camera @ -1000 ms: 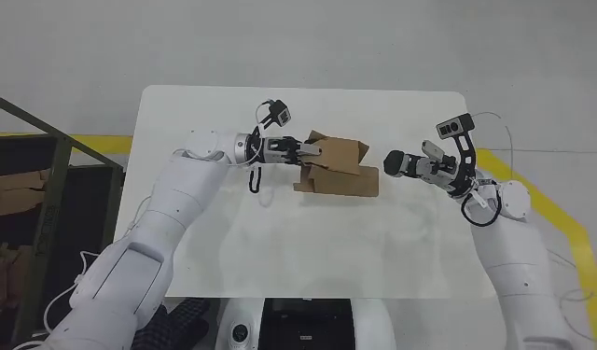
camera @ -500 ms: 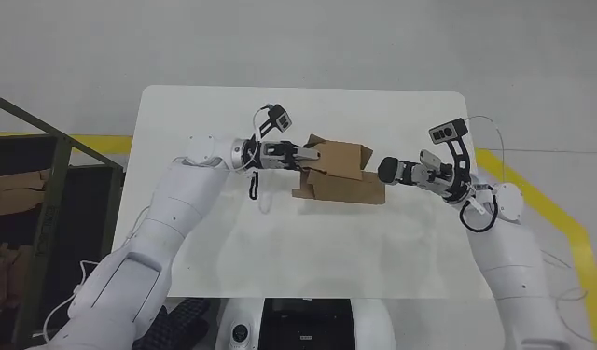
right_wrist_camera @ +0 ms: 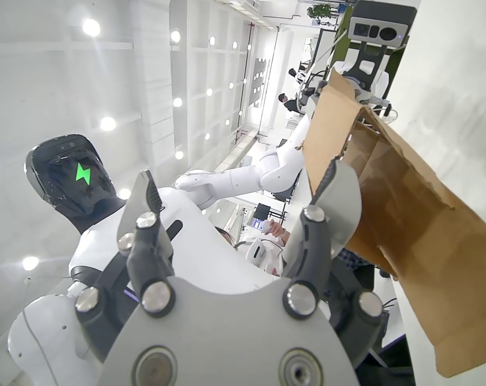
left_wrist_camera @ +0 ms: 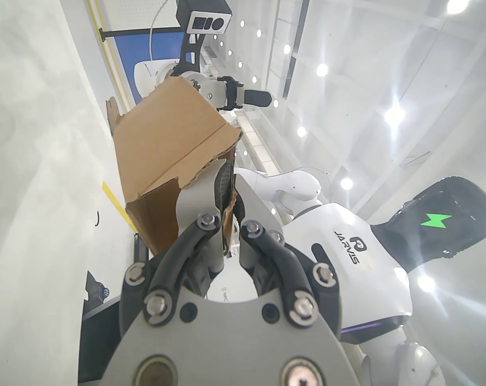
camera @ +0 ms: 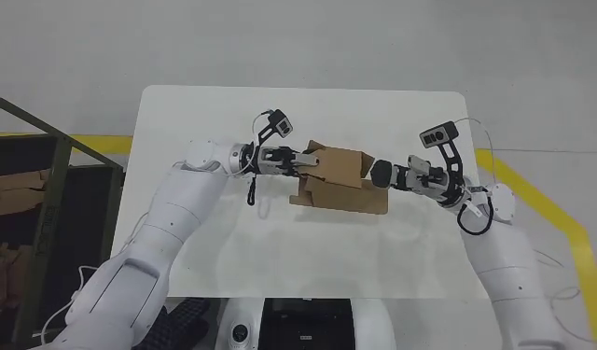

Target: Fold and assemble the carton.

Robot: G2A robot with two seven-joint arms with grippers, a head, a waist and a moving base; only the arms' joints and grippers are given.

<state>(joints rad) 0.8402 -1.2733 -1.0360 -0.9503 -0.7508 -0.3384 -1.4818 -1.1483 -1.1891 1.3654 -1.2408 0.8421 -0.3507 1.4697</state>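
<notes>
1. Your carton sits partly folded near the middle of the table, brown flaps loose, one panel raised above the flat part.
2. The left gripper is at the carton's left end. In the left wrist view its fingers are closed tight on a ragged flap edge of the carton, with the board pinched between the pads.
3. The right gripper is at the carton's right end. In the right wrist view its fingers stand wide apart: one fingertip touches the edge of the carton and the other hangs free beside it.
4. What has changed: a second ago the right gripper was well apart from the carton's right end. It has since closed that gap and now meets the board.
5. Over the same second the left gripper kept its grip, and the carton slid slightly toward the robot's side of the table.
</notes>
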